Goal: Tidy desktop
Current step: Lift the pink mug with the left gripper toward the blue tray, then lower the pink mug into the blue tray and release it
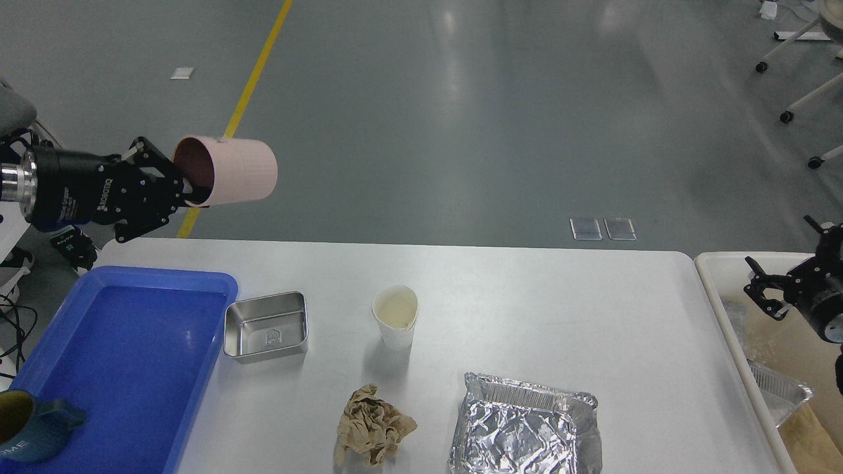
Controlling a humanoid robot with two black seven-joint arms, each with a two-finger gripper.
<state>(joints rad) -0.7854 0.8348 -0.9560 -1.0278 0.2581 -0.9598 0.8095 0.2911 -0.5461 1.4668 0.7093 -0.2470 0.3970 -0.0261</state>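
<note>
The white desktop (560,309) holds a small steel tin (266,327), a white paper cup (396,316), a crumpled brown paper (373,426) and a foil tray (525,426). My left gripper (188,191) is shut on the rim of a pink cup (230,170), held on its side high above the table's far left corner. My right gripper (770,291) is open and empty over the cream bin (714,276) at the right.
A blue tray (125,355) lies at the left with a blue mug (29,424) in its near corner. The cream bin holds a foil container (780,392) and brown paper. Chair legs stand on the floor at the far right.
</note>
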